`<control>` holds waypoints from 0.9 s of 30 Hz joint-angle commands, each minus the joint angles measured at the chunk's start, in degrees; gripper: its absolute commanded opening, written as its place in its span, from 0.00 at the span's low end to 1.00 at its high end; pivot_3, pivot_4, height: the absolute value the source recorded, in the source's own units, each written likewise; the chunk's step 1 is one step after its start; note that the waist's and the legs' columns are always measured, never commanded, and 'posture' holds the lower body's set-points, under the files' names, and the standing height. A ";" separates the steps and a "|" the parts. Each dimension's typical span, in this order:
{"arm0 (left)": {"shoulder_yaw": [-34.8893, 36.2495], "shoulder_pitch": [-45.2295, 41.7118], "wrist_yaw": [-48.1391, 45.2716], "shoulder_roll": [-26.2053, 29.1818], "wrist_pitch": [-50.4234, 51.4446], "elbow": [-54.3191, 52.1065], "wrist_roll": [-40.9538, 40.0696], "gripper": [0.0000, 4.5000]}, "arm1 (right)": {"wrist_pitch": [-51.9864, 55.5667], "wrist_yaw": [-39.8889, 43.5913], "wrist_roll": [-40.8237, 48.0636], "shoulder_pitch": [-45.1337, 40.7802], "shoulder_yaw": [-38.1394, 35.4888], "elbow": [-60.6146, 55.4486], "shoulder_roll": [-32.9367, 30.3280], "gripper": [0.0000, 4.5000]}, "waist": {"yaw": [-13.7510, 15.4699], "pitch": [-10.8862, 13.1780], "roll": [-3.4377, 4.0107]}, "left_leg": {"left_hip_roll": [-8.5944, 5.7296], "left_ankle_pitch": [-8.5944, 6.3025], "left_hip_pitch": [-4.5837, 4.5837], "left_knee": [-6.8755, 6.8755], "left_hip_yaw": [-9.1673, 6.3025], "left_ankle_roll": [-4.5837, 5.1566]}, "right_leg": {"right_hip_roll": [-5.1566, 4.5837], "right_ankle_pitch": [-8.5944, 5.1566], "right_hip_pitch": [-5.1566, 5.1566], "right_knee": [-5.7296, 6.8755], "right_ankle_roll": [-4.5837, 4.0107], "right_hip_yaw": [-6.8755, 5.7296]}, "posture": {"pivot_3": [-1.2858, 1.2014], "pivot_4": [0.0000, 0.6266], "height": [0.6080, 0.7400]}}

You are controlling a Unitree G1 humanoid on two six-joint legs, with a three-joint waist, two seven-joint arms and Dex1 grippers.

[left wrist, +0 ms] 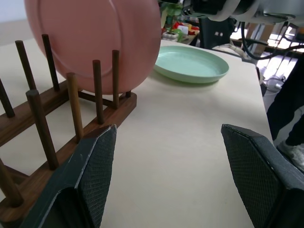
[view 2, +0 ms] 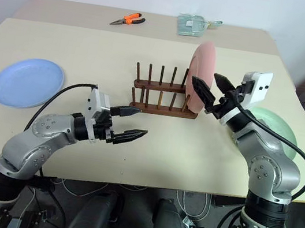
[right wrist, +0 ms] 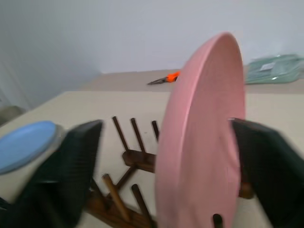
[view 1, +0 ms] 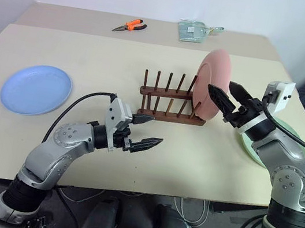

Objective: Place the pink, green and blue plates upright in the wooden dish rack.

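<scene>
Salmon-pink matte plate stands upright in wooden rack; both claws gape wide.

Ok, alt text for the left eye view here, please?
A pink plate stands upright at the right end of the rack, with the open right claw around its rim. The open left claw hovers near the rack's left end; a blue plate lies flat at left, a green plate at right.

No readable text, label, brand, number or sign is showing on anything in these views.
</scene>
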 commanded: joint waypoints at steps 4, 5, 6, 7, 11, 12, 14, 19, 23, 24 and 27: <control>0.06 0.53 -1.07 -0.16 -1.16 -1.08 0.61 0.81 | -5.93 11.99 -7.19 8.93 -1.48 -4.78 -13.89 0.99 | 0.54 0.01 0.01 | -0.03 -0.01 -0.02 0.03 0.00 0.02 | -0.01 -0.02 0.04 -0.04 0.02 0.00 | 0.52 0.24 0.98; 0.15 0.58 -1.28 -0.11 -1.28 -0.88 0.66 0.81 | -6.32 13.59 -8.33 11.54 -2.10 -4.82 -16.20 0.99 | 0.47 0.00 0.00 | -0.04 -0.02 -0.03 0.04 -0.01 0.04 | -0.02 -0.02 0.06 -0.06 0.03 0.00 | 0.52 0.24 0.98; 0.14 0.60 -1.45 -0.09 -1.39 -0.67 0.76 0.81 | -7.10 14.67 -9.73 13.81 -2.49 -4.42 -17.98 0.99 | 0.47 0.00 0.01 | -0.03 -0.03 -0.01 0.06 -0.01 0.05 | -0.02 -0.03 0.08 -0.07 0.03 0.00 | 0.52 0.24 0.98; 0.06 0.58 -1.61 -0.10 -1.51 -0.44 0.91 0.81 | -8.19 15.25 -11.37 15.66 -2.65 -3.71 -19.22 0.99 | 0.45 0.00 0.01 | -0.03 -0.03 -0.01 0.07 -0.01 0.05 | -0.02 -0.03 0.09 -0.07 0.03 0.00 | 0.52 0.24 0.98; -0.91 -0.08 -2.44 -0.51 -2.46 1.11 2.21 0.81 | -12.10 10.18 -24.82 19.80 1.64 4.00 -22.45 0.99 | 0.06 -0.02 0.06 | 0.01 -0.03 0.13 0.10 0.08 0.05 | 0.00 -0.03 0.14 -0.03 0.02 0.04 | 0.52 0.24 0.98; -1.13 -0.32 -2.57 -0.73 -2.67 1.43 2.53 0.81 | -12.36 9.06 -27.33 20.29 2.78 5.55 -22.72 0.99 | 0.07 -0.02 0.06 | 0.01 -0.03 0.18 0.10 0.11 0.05 | 0.00 -0.03 0.16 -0.01 0.01 0.05 | 0.52 0.24 0.98; -1.55 -0.79 -2.82 -1.17 -3.03 2.05 3.01 0.81 | -12.02 7.09 -31.15 21.00 4.76 8.08 -22.55 0.99 | 0.15 -0.03 0.06 | 0.01 -0.03 0.18 0.11 0.12 0.05 | 0.00 -0.03 0.16 -0.01 0.00 0.04 | 0.52 0.24 0.98; -1.84 -1.41 -3.41 -1.83 -3.36 2.91 3.72 0.81 | -8.86 3.11 -34.31 19.69 6.11 12.22 -18.95 0.70 | 0.23 -0.06 0.12 | 0.01 -0.03 0.18 0.11 0.13 0.05 | 0.00 -0.03 0.17 -0.01 0.01 0.07 | 0.52 0.24 0.98; -1.50 -1.30 -3.86 -1.76 -3.68 3.38 4.39 0.81 | -8.96 1.77 -35.69 18.50 6.29 12.32 -17.66 0.24 | 0.37 -0.06 0.11 | 0.00 -0.03 0.18 0.16 0.12 0.05 | 0.00 -0.03 0.21 -0.01 0.01 0.07 | 0.52 0.24 0.98; -1.36 -1.20 -3.82 -1.75 -3.74 3.44 4.53 0.81 | -9.73 1.71 -35.71 17.87 5.87 11.55 -17.59 0.12 | 0.39 -0.06 0.11 | 0.00 -0.03 0.18 0.16 0.12 0.05 | 0.00 -0.03 0.21 -0.02 0.02 0.07 | 0.52 0.24 0.98; -0.79 -0.84 -3.09 -1.84 -4.70 3.87 5.36 0.81 | -13.51 0.78 -36.24 15.00 4.28 9.38 -17.57 0.02 | 0.19 -0.05 0.11 | 0.00 -0.03 0.17 0.17 0.13 0.05 | 0.00 -0.02 0.20 -0.02 0.02 0.07 | 0.52 0.24 0.98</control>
